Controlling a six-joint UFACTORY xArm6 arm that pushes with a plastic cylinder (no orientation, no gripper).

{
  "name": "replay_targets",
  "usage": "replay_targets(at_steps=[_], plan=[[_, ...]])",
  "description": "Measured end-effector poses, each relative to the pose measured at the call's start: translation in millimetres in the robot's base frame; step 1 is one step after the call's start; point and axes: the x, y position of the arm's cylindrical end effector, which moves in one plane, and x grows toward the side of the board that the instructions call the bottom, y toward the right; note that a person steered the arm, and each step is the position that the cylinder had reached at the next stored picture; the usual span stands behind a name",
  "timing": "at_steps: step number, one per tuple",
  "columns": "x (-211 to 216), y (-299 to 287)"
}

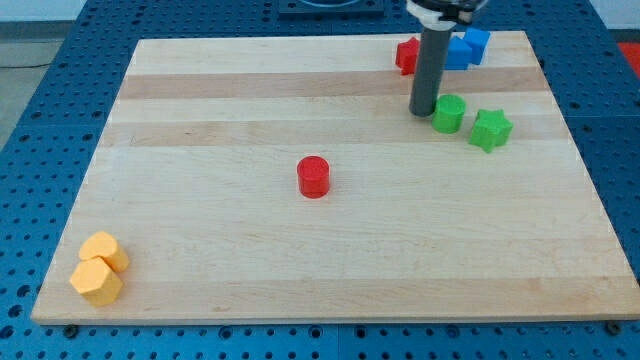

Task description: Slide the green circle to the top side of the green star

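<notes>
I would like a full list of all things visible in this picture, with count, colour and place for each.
green circle: 1, green, upper right of the board, just left of the green star
green star: 1, green, upper right, apart from the circle
red cylinder: 1, red, near the board's middle
red block: 1, red, top edge, partly hidden behind the rod, shape unclear
blue blocks: 2, blue, top edge, right of the rod, close together
yellow blocks: 2, yellow-orange, bottom left corner, touching
wooden board: 1, light wood, on a blue perforated table
my tip: 1, dark rod end, right beside the green circle's left side
</notes>
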Motion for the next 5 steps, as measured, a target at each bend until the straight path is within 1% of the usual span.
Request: replay_targets(at_steps=[2,4,5], plan=[[0,34],[0,38],[0,51]])
